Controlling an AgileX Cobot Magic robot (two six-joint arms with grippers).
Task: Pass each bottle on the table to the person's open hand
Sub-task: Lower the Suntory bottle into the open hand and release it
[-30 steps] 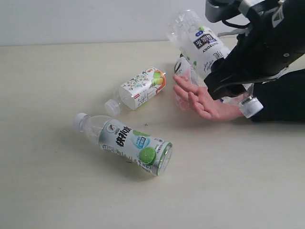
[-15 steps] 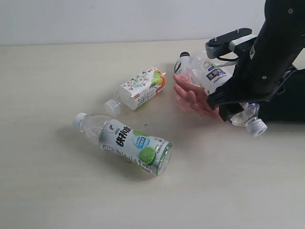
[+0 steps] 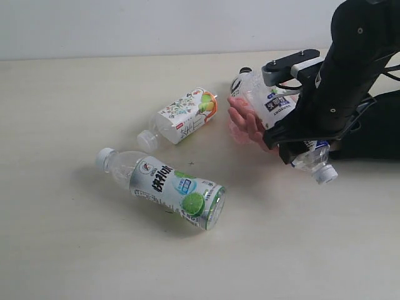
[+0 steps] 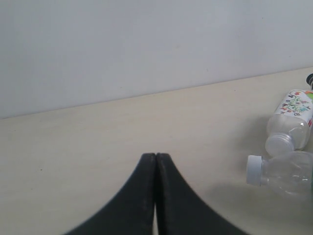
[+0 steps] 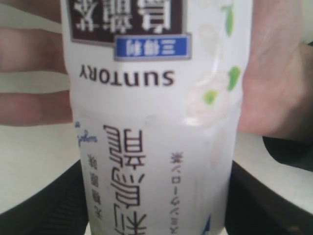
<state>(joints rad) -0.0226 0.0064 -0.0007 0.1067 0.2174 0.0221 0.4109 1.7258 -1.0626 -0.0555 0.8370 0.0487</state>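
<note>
My right gripper [image 3: 299,140] [image 5: 156,215] is shut on the white-blue bottle [image 3: 275,103] [image 5: 156,122]. The bottle lies tilted across the person's open hand [image 3: 245,125] [image 5: 274,88], its white cap [image 3: 325,174] pointing toward the near right. The green-lime bottle [image 3: 165,186] [image 4: 288,175] lies on its side on the table [image 3: 75,250] at the front. The floral bottle with orange [image 3: 184,115] [image 4: 292,117] lies behind it. A black cap [image 3: 245,70] shows just behind the hand; its bottle is mostly hidden. My left gripper [image 4: 155,157] is shut and empty over bare table, out of the exterior view.
A black sleeve [image 3: 375,134] rests on the table at the right, behind my right arm. A pale wall [image 3: 125,25] runs along the table's far edge. Bare tabletop spreads to the left and front.
My right gripper has come down from above with the white-blue bottle and laid it across the person's palm. The other bottles have not moved.
</note>
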